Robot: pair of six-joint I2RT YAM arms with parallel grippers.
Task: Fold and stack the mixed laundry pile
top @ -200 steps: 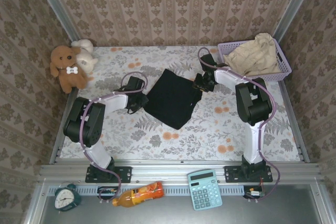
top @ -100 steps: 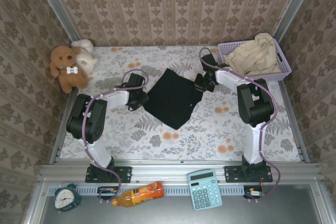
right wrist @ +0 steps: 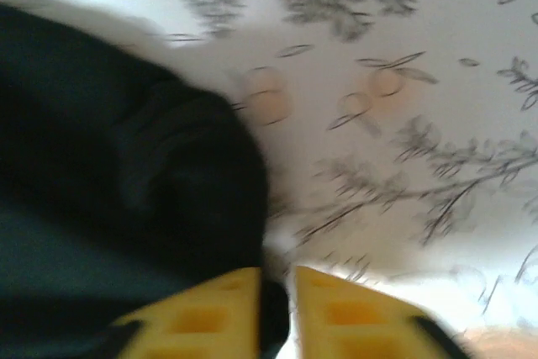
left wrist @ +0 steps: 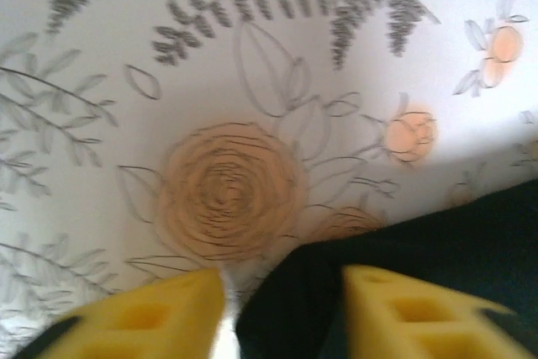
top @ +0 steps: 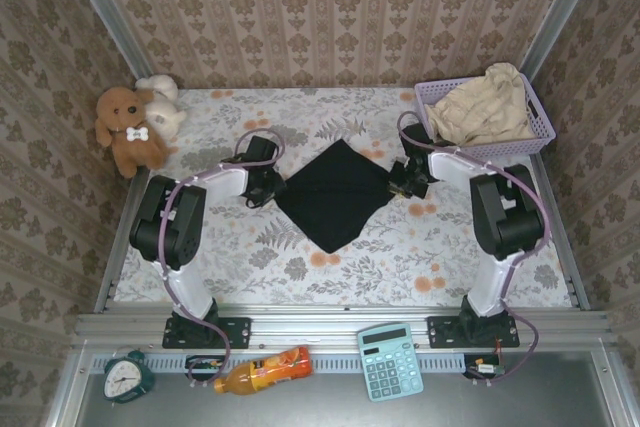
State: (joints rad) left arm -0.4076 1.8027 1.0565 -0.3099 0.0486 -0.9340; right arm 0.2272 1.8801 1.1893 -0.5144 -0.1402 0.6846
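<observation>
- Black garment (top: 335,195) lies spread as a diamond mid-surface (top: 440,247); the pale beige piece (top: 485,107) sits heaped in the lavender basket (top: 500,147).
- Left pincer (top: 277,189) stands apart astride the left corner; right pincer (top: 397,181) is nearly together at the right corner (grip unclear).
- Step in hand, apparently: flattening before the fold. The next move calls for moving the left pincer up and right over the garment's upper edge.

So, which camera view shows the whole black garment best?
The top external view: the black garment lies there whole, spread flat as a diamond. In the left wrist view one dark corner lies between the yellow fingers; the right wrist view catches a blurred, bunched edge.
</observation>
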